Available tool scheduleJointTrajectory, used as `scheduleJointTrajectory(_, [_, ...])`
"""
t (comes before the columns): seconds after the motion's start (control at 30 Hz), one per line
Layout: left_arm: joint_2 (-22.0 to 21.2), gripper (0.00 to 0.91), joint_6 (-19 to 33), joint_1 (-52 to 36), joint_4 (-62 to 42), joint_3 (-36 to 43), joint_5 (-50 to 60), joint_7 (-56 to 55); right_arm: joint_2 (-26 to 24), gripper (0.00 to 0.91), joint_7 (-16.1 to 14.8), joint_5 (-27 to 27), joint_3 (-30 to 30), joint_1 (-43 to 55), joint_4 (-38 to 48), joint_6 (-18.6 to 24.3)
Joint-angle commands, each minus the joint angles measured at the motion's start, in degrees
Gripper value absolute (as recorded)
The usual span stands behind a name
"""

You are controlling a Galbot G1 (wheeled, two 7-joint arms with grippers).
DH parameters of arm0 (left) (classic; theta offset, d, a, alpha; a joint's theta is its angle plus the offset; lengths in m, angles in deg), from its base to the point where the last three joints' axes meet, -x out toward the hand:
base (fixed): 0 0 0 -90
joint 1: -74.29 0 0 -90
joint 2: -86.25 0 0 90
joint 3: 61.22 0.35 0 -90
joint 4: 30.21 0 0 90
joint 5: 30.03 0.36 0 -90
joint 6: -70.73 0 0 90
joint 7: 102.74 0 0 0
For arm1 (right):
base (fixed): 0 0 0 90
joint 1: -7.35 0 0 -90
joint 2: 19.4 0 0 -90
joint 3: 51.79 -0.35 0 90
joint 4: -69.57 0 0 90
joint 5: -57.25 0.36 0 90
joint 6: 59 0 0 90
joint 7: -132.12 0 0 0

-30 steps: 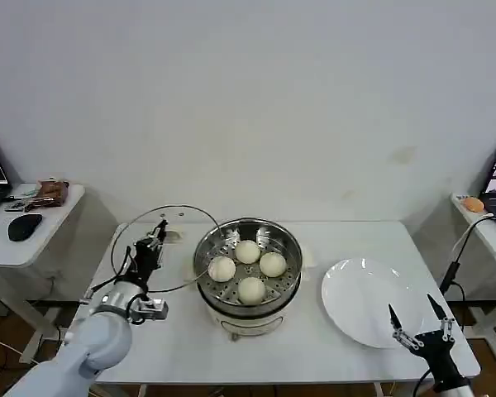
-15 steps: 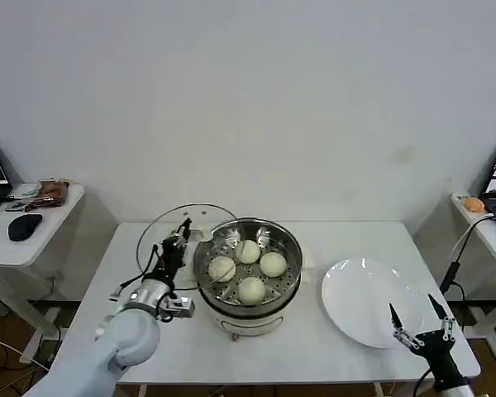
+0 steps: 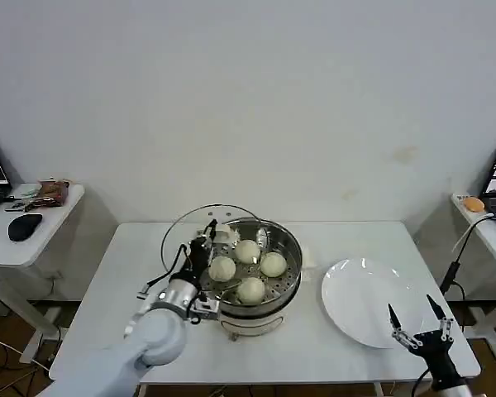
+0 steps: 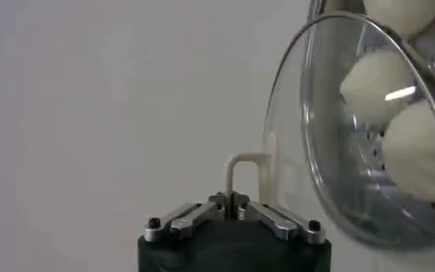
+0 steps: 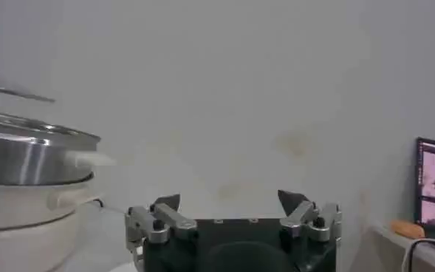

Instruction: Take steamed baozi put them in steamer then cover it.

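Note:
The steamer (image 3: 293, 281) stands mid-table with several steamed baozi (image 3: 247, 251) on its perforated tray. My left gripper (image 3: 202, 246) is shut on the cream bar handle (image 4: 247, 171) of the glass cover (image 3: 188, 228). The cover hangs tilted, partly over the steamer's left rim. In the left wrist view the cover (image 4: 328, 159) stands on edge beside my left gripper (image 4: 232, 199), and baozi (image 4: 372, 85) show through the glass. My right gripper (image 3: 415, 319) waits open at the table's front right; the right wrist view shows it (image 5: 232, 199) empty, with the steamer (image 5: 32, 159) off to the side.
A flat white plate (image 3: 365, 299) lies right of the steamer, just beyond the right gripper. A side table (image 3: 33, 217) with a mouse stands at the left. Another small table (image 3: 488, 223) with a laptop stands at the right, a cable hanging from it.
My left gripper has carried the cover to the right, from beside the steamer's left side to partly over its left rim. The right arm has not moved.

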Motion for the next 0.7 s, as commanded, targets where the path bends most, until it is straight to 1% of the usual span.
scheduleJointTrajectory(0.03, [-1.07,0.000,-3.41,-4.35,-0.42,6.64,1.17,1.70,0.03,0.907,-0.02,-0.17,0.09,0.13,0.13,0.06])
scheduleJointTrajectory(0.33, [-3.55,0.000,-3.56,-6.87,-2.17,9.24,1.16,2.11,0.37,0.907,-0.12,-0.56,0.37,0.37,0.55,0.29])
scheduleJointTrajectory(0.7, [-7.57,0.000,-3.65,-6.44,-3.86,9.10,2.72,1.65,0.45,0.907,-0.21,-0.63,0.39,0.57,0.71,0.23])
